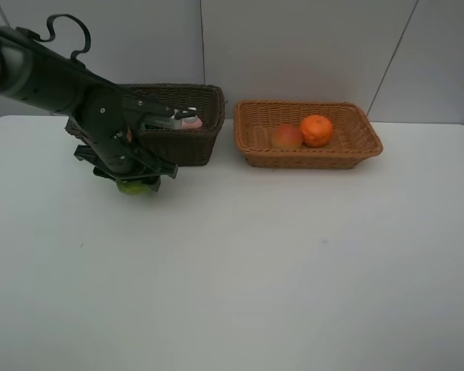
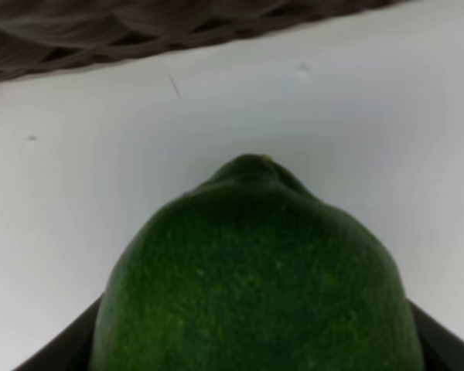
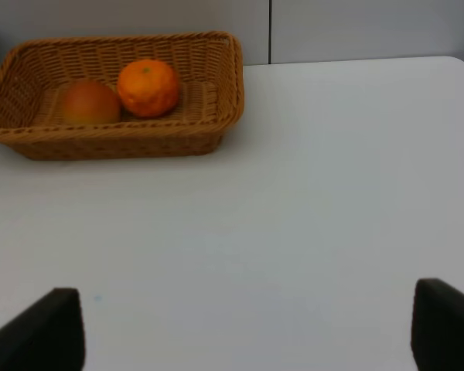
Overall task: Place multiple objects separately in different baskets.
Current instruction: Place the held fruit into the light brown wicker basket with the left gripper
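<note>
- Your left hand [image 1: 133, 179] is down on the surface [image 1: 240, 263] near its far left corner, just in front of the dark brown basket [image 1: 178, 137]. It has the green lime-like fruit [image 1: 133, 186] between its fingers.
- In the left wrist view the fruit [image 2: 251, 278] fills the space between the two dark fingers, so the hand is closed about as far as the fruit allows. Whether the fruit is lifted or sitting on the surface, you cannot tell from these views.
- The dark basket already holds a pink white-capped bottle [image 1: 189, 120]; the arm hides the rest of its contents.
- The light tan basket [image 1: 348, 151] stands toward the far edge, right of the middle, with an orange [image 1: 316, 130] and a red-yellow peach [image 1: 287, 137] touching inside it. The fruit has been gathered there, so the lime most likely belongs with them rather than in the nearer basket.
- Your right hand [image 3: 247, 328] hangs wide open and empty over the bare right side of the surface, and the tan basket [image 3: 216, 131] is well ahead of it.
- Carry the lime high enough to pass over the tan rim, and set it in the free end, away from the peach.
</note>
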Robot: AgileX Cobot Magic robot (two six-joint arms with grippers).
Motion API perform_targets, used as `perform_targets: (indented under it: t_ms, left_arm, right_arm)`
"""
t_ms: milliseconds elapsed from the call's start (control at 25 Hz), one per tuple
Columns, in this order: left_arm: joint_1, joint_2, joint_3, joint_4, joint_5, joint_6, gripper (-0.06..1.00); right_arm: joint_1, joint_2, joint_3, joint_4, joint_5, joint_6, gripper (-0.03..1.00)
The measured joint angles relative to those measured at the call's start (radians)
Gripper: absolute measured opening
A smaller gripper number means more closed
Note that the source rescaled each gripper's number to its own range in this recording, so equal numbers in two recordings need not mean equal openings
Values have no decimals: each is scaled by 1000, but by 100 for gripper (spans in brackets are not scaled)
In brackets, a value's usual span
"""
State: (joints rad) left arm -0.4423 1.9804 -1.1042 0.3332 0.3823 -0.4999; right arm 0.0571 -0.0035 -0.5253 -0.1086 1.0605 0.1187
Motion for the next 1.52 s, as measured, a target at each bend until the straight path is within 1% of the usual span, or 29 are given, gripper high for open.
perform_targets:
  t_ms: [120, 200, 320, 480, 520, 600, 680, 760, 920, 1000, 1080, 1240, 1320, 1400, 1520]
  left_arm:
    - [-39, -47, -35, -12, 134, 101, 77]
    - [-63, -58, -70, -43, 222, 193, 77]
    - [-102, -59, -140, -135, 323, 344, 77]
    - [-162, -32, -278, -263, 393, 528, 77]
    - [-177, -16, -326, -288, 412, 560, 77]
    - [-200, 37, -424, -312, 448, 589, 77]
    - [-216, 97, -545, -320, 483, 598, 77]
    - [-224, 166, -659, -321, 496, 601, 77]
    - [-225, 284, -885, -320, 477, 601, 77]
    - [-225, 329, -969, -320, 436, 602, 77]
    - [-225, 362, -1014, -318, 370, 603, 77]
    - [-225, 404, -1023, -310, 226, 604, 77]
    - [-222, 428, -1023, -309, 175, 604, 77]
    - [-217, 452, -1023, -308, 142, 604, 77]
    - [-208, 482, -1023, -308, 127, 604, 77]
  right_arm:
    - [0, 0, 0, 0, 0, 0, 77]
    - [0, 0, 0, 0, 0, 0, 77]
    - [0, 0, 0, 0, 0, 0, 77]
    - [0, 0, 0, 0, 0, 0, 77]
    - [0, 0, 0, 0, 0, 0, 77]
    - [0, 0, 0, 0, 0, 0, 77]
    - [0, 0, 0, 0, 0, 0, 77]
    - [0, 0, 0, 0, 0, 0, 77]
    - [0, 0, 0, 0, 0, 0, 77]
    - [0, 0, 0, 0, 0, 0, 77]
    - [0, 0, 0, 0, 0, 0, 77]
    - [0, 0, 0, 0, 0, 0, 77]
    - [0, 0, 0, 0, 0, 0, 77]
    - [0, 0, 0, 0, 0, 0, 77]
    - [0, 0, 0, 0, 0, 0, 77]
